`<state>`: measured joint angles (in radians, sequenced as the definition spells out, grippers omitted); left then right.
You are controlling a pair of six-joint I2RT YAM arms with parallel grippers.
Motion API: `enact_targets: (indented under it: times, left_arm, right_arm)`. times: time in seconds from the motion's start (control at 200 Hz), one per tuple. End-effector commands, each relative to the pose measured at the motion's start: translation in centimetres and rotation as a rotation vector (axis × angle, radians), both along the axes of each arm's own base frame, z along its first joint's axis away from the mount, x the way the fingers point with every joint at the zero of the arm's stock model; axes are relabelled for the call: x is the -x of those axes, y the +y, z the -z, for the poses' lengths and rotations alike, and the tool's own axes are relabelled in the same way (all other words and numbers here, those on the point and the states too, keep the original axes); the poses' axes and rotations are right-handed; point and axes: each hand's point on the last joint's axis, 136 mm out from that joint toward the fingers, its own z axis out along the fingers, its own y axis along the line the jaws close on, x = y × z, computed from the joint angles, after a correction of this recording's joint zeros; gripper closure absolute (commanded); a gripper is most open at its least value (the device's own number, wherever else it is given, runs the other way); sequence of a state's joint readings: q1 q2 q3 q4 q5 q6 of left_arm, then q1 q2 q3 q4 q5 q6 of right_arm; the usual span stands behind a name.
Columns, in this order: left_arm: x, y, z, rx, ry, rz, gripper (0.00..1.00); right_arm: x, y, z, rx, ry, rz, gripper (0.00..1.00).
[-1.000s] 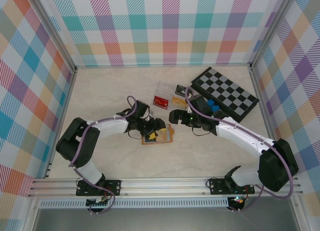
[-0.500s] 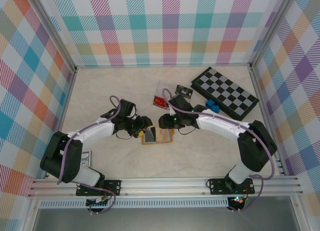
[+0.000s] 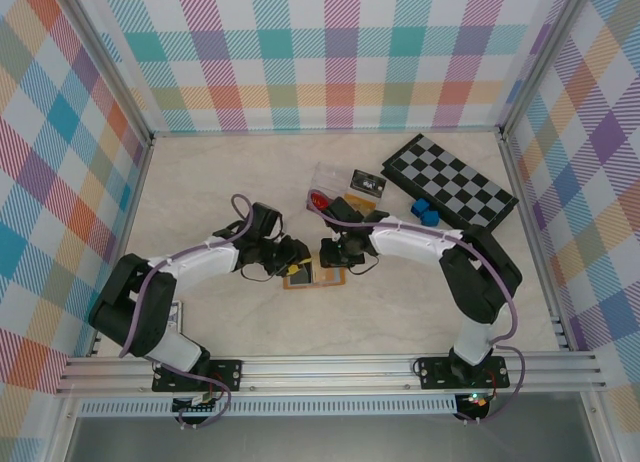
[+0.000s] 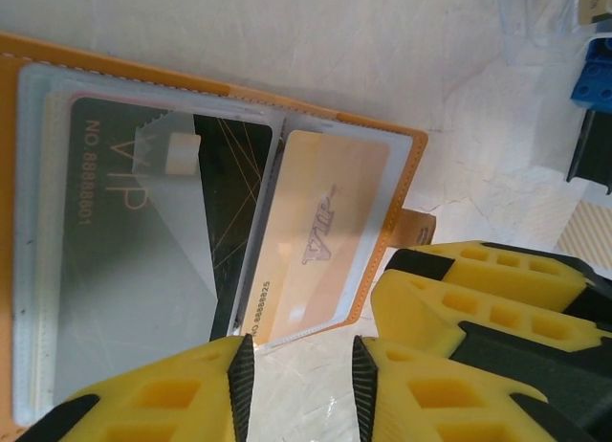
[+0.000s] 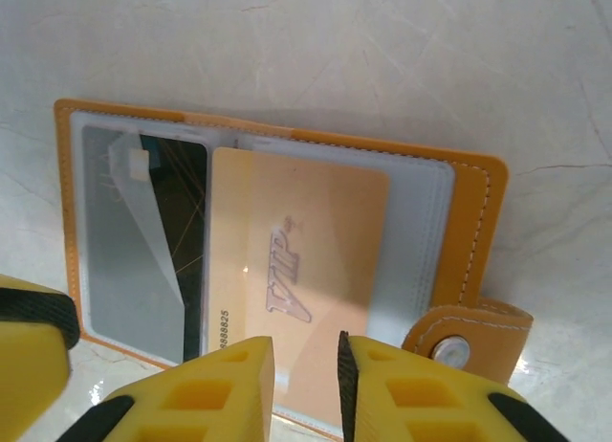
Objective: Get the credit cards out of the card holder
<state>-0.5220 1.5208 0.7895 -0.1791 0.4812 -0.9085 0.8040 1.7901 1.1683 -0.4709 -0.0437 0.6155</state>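
Since a second ago the right gripper [image 3: 333, 254] has drawn in from the side to stand directly over the card holder [image 3: 325, 279], and both pairs of fingers have narrowed; the left gripper [image 3: 300, 262] remains at the holder's left end. The card holder lies open and flat on the table [image 5: 287, 40], pockets upward. The dark card [image 5: 143, 251] sits in one clear pocket and the orange-yellow card [image 5: 296, 251] in the pocket beside it, nearer the clasp tab [image 5: 449, 346]. In the right wrist view the fingers stand a narrow gap apart, the orange-yellow card's near edge showing in that gap; contact cannot be confirmed. In the left wrist view the left fingers are likewise slightly apart, just off the holder's near edge, clamped on nothing.
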Motion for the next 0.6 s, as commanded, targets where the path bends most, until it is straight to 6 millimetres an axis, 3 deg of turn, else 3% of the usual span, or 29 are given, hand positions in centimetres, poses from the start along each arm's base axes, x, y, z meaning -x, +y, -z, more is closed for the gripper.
enact_targets:
  times: [0.0, 0.175, 0.595]
  left_arm:
    - [0.4, -0.6, 0.7, 0.017, 0.019, 0.012, 0.68]
    - [0.2, -0.9, 1.1, 0.018, 0.027, 0.016, 0.73]
    - [0.2, -1.5, 2.1, 0.014, 0.052, 0.035, 0.73]
  right_arm:
    - [-0.2, -0.5, 0.4, 0.036, 0.022, 0.029, 0.76]
    - [-0.2, -0.7, 1.3, 0.065, 0.04, 0.03, 0.76]
    - [0.3, -1.2, 3.3, 0.112, 0.089, 0.035, 0.75]
